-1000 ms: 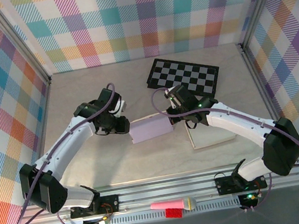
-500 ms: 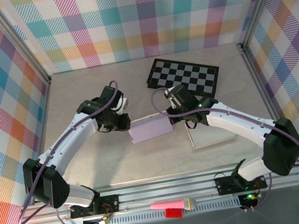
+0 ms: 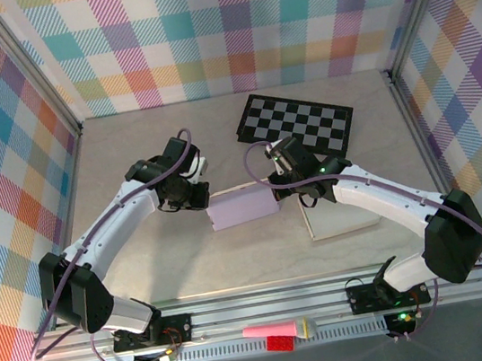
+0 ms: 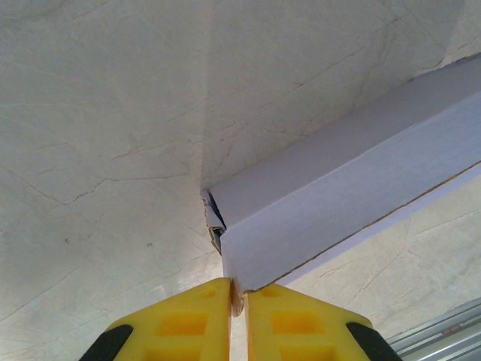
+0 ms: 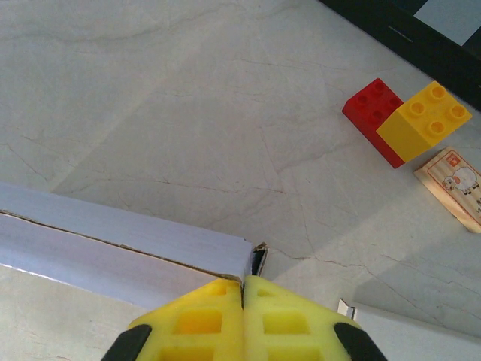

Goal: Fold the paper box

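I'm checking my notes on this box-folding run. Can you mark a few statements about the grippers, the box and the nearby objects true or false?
1. The left gripper and the right gripper each pinch one end of the paper box. True.
2. The checkerboard lies under the box. False: it lies apart from it, farther back.
3. The yellow brick touches the red brick. True.
4. The sheep card lies on the box. False: it lies beside the bricks.

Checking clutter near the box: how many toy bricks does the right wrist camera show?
2: a red brick and a yellow brick pressed against it, on the table past the paper box corner. Others may lie outside this view.
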Controlling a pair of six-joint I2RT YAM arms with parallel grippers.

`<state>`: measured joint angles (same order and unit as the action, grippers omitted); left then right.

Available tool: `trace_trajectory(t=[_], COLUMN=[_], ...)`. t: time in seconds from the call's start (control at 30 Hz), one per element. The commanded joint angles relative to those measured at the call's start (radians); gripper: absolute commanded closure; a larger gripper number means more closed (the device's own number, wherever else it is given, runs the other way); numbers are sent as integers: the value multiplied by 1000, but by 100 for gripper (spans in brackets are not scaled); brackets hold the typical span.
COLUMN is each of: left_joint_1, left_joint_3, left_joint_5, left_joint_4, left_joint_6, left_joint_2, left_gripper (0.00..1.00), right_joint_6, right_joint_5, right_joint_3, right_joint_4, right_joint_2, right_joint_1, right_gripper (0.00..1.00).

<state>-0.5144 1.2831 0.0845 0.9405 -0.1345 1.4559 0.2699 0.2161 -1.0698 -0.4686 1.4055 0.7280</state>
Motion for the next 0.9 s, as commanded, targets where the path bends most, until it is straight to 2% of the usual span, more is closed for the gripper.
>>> trace_trajectory(t=[0.0,0.47,0.87], left_joint_1=[8,8,8], left_joint_3=[42,74,113], left_joint_5=[1,47,74], left_joint_4=[15,38,75], left_joint_6=[-9,-146,-200], left_joint_2=[17,45,83], left_gripper=[89,99,100], right_joint_6=[1,1,2], right_joint_5=[-34,-37,-39], right_joint_3=[-6,-16,-15], right_joint_4=[-48,-48,-46], right_joint_2=[13,22,24], right_joint_1=[9,11,11], right_gripper=[100,100,100])
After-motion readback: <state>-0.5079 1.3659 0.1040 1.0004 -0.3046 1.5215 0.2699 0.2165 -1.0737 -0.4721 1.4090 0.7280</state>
